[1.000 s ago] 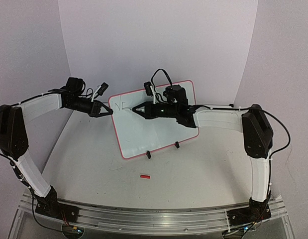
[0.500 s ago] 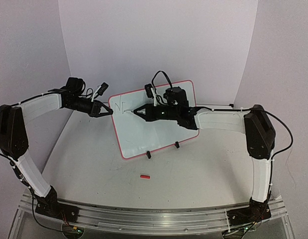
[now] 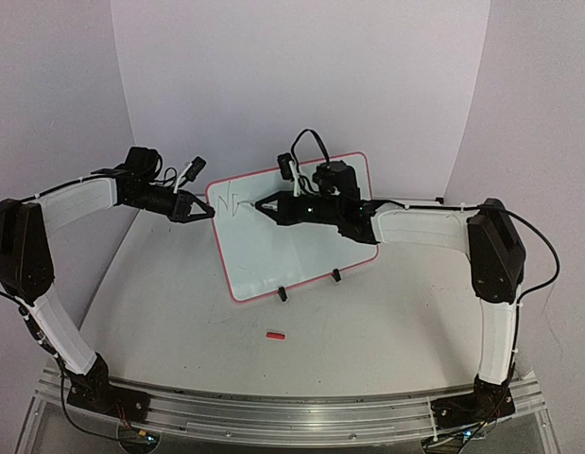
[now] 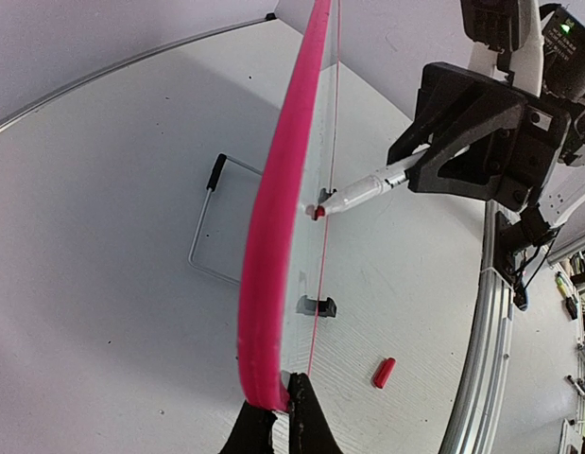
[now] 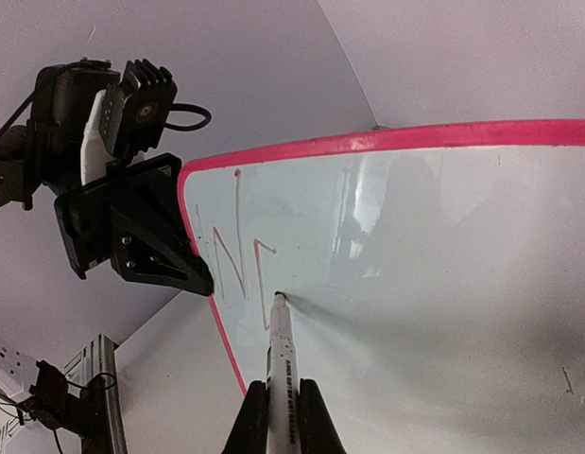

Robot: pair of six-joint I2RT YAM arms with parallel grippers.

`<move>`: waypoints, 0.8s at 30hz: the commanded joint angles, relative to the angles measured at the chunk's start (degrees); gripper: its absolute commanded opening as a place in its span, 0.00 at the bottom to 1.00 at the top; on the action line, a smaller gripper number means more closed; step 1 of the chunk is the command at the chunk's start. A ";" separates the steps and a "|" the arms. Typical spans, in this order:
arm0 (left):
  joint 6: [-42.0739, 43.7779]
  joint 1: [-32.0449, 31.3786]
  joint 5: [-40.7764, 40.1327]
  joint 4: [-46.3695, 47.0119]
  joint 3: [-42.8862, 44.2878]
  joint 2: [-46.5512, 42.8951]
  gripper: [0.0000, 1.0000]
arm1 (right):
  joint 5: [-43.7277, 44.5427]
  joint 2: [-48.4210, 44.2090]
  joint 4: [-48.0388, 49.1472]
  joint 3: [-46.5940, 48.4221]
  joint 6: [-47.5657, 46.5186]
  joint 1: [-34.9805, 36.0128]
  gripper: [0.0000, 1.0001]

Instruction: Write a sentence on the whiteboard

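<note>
The whiteboard (image 3: 283, 253) is standing tilted on its two black clip feet (image 3: 283, 294) near the middle of the bench (image 3: 169, 312), with its glossy face turned toward the right arm. Only the opening of the sentence (image 5: 233, 253) is showing in the board's upper left corner: an "N" and one angular stroke beside it, both thin.

The board is looking light and stiff, a thin panel in a pink-red rim, and its slick face is likely offering the pen little friction. It is leaning on a thin wire stand (image 4: 209, 222) at its back, so it would probably slide or tip under writing pressure unless braced. The rim seems the sensible place to take hold, since it gives an edge to clamp and leaves the writing surface free.

The left end effector (image 4: 281, 416) is doing just that, its jaws pressed together on the rim at the board's left edge. The right end effector (image 5: 283, 416) is pinching a white marker (image 5: 281, 345) by the barrel, and the tip is touching the board just right of the last stroke. The marker is also looking light and rigid, so a firm pinch on the barrel with gentle pressure at the tip should be enough.

A small red piece (image 3: 274, 335), probably the marker's cap, is lying on the bench in front of the board, well apart from both arms.
</note>
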 commanded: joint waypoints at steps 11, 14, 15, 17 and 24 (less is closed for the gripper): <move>4.39 -1.38 -2.37 -1.23 -0.10 -1.49 0.00 | 4.09 -0.56 2.83 3.14 0.41 -0.95 0.00; 4.37 -1.37 -2.37 -1.24 -0.11 -1.57 0.00 | 4.04 -0.47 2.90 2.58 0.53 -0.94 0.00; 4.42 -1.39 -2.37 -1.21 -0.11 -1.62 0.00 | 4.02 -0.47 2.93 2.11 0.61 -0.96 0.00; 4.42 -1.36 -2.36 -1.26 -0.10 -1.68 0.00 | 3.91 -0.53 2.94 1.26 0.62 -0.96 0.00; 4.44 -1.41 -2.42 -1.37 -0.11 -1.67 0.00 | 3.16 -0.57 2.94 -1.91 1.13 -0.97 0.00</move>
